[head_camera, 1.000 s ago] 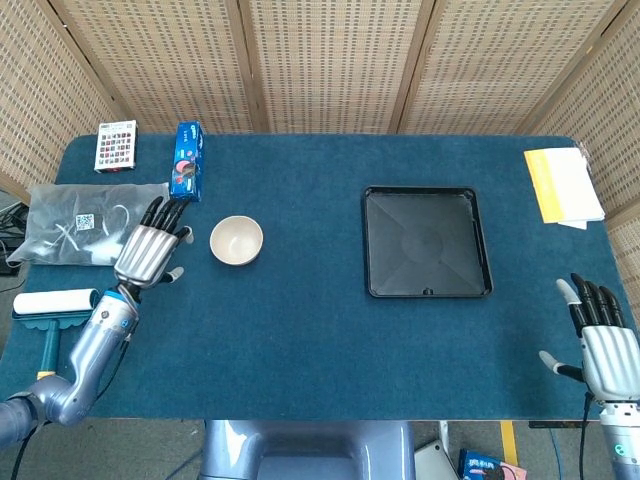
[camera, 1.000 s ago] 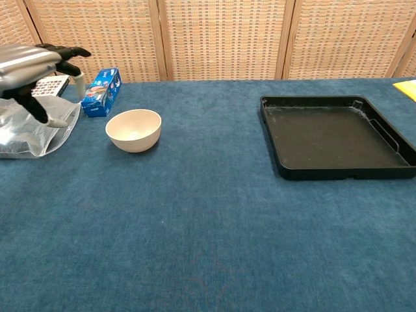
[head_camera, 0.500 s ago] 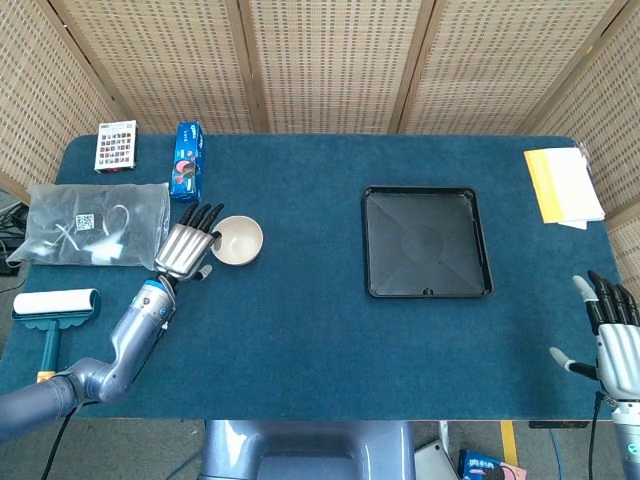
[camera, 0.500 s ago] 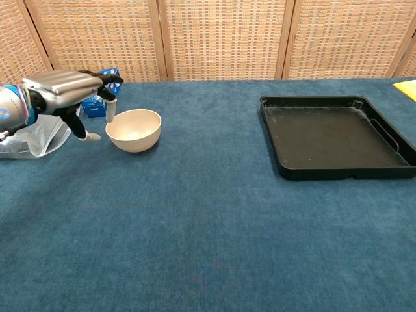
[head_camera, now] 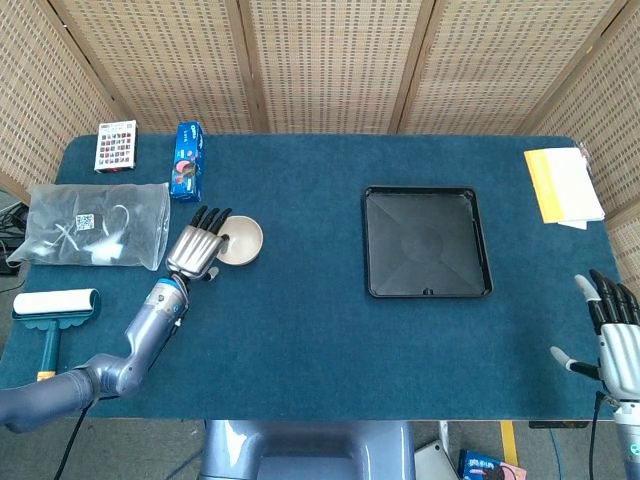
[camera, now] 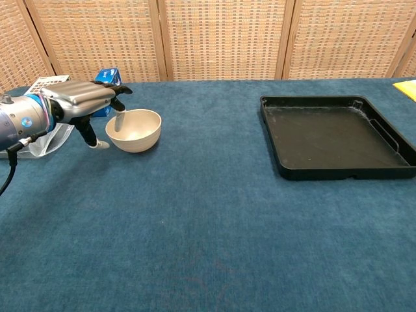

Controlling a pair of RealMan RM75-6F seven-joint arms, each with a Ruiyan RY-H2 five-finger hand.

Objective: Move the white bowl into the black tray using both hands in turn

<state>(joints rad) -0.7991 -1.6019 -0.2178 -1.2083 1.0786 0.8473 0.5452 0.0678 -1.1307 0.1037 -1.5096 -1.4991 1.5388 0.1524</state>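
Overhead first: small round white bowl (head_camera: 238,240) sits on the blue felt table (head_camera: 300,330), well left of the square black plastic tray (head_camera: 427,242). Left hand (head_camera: 196,250) lies over the bowl's left rim, fingers extended. Right hand (head_camera: 617,340) hangs at the table's right edge, fingers spread, holding nothing.

Chest view: left hand (camera: 88,97) has fingers dipping inside the bowl (camera: 134,130), thumb outside by the wall; whether it grips cannot be told
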